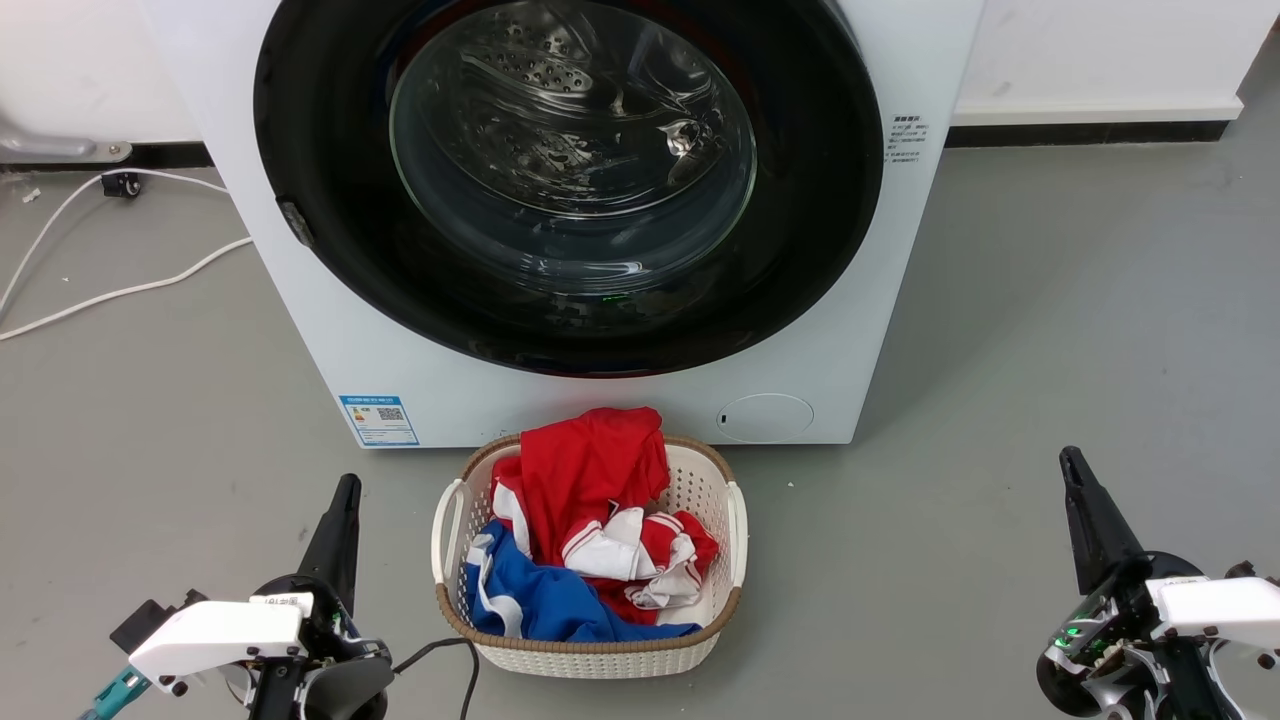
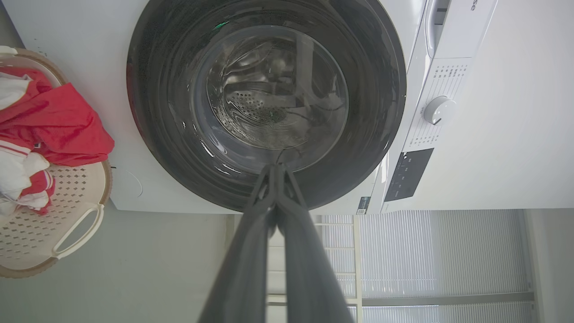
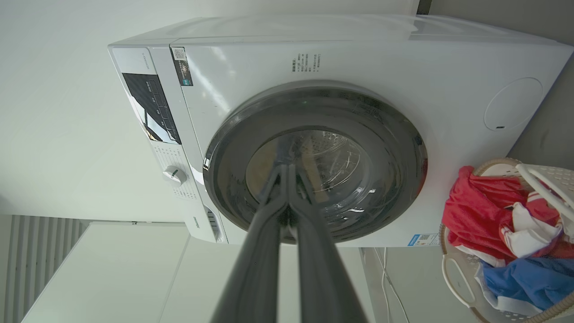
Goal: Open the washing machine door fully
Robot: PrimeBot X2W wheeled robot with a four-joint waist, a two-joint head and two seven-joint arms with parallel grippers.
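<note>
Site: grey floor, no worktop. The big white front-loading washing machine (image 1: 450,400) stands against the wall. Its large round glossy black washing machine door (image 1: 570,170), with a clear domed glass centre, lies flush against the front and looks shut. We judge the opening not yet begun.

Left pincer (image 1: 345,495) and right pincer (image 1: 1072,465) sit low on either side, well apart from the door. Each has its two dark fingers pressed together on nothing. The wrist views confirm this, with both pairs of tips meeting and aimed at the glass. It reads as a parked stance.

A cream perforated plastic laundry basket (image 1: 705,485) holding red, white and blue garments (image 1: 590,520) sits just before the machine, below the door. We guess it is there for loading.

Hard to read:
- The door's top is cut off in the head view.
- We see no hinge bracket.
- A small grey tab (image 1: 295,222) on the door's left rim may be the catch, but we cannot tell.
- Reflections blur the drum behind the glass.
</note>
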